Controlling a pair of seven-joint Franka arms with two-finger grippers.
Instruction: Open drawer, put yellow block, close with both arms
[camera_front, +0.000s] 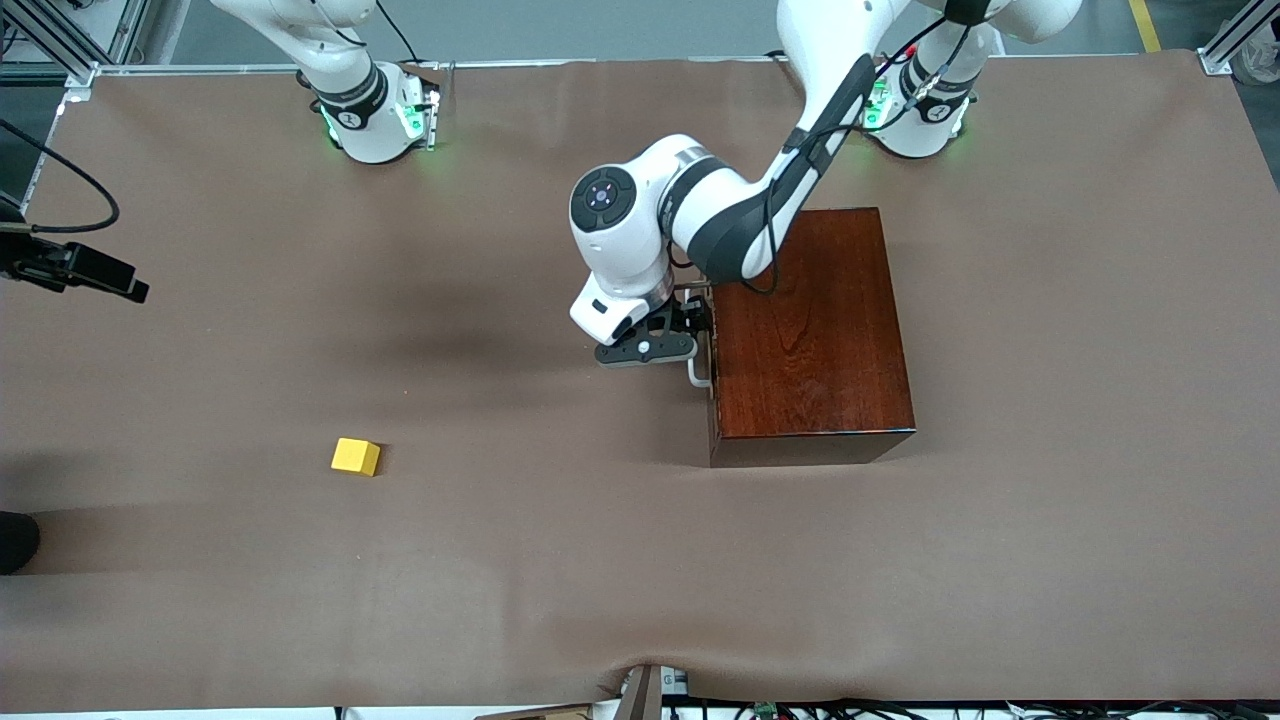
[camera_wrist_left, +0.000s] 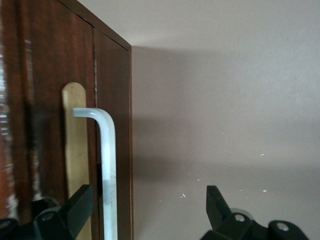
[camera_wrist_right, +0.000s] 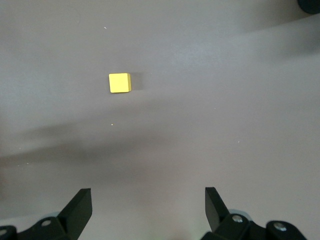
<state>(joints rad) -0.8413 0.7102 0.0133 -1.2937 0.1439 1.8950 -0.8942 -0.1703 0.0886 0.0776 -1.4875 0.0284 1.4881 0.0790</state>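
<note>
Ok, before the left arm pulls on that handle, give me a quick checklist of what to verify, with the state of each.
1. Drawer shut, front flush with the box: ok.
2. Left tool open: ok.
3. Handle between the fingers: ok, one finger sits against the drawer front, the handle just inside it.
4. Fingers closed on the handle: not ok, not yet gripped.
5. Table in front of the drawer free for it to slide out: ok.
6. Yellow block clear of the drawer's path, right tool open off to the side of it: ok.
</note>
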